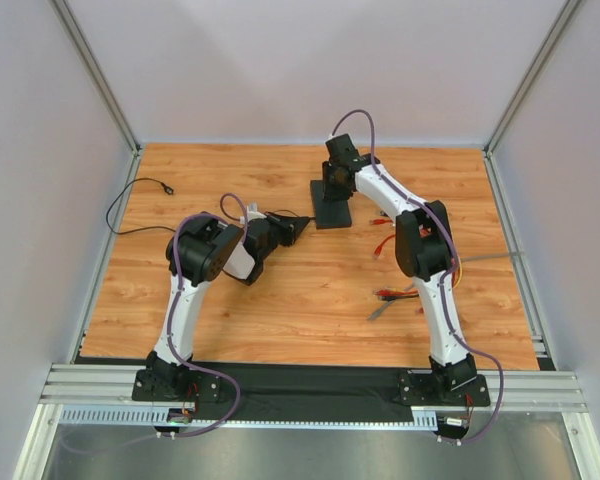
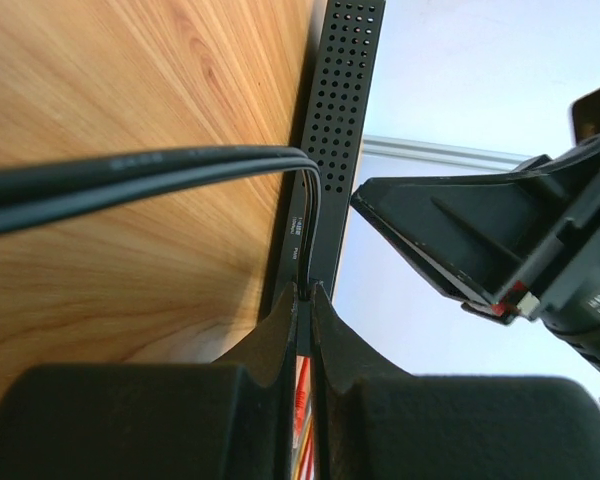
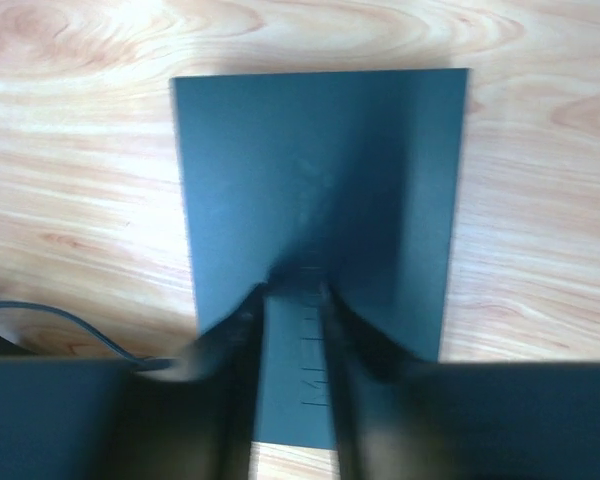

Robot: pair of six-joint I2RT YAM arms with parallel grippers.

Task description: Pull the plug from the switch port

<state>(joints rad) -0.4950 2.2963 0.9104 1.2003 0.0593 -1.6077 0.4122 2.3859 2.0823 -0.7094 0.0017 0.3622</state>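
The switch is a flat black box lying mid-table; its perforated edge shows in the left wrist view. My left gripper reaches to the switch's left side. It is shut on a thin black cable that bends down into its tips at the switch's edge. The plug and the port are hidden between the pads. My right gripper hangs over the switch's top. Its jaws are blurred and stand a little apart, with bare switch surface between them.
The black cable's loose end trails to the table's left edge. Red and orange cables lie right of the switch, more near the right arm. Grey walls enclose the wooden table.
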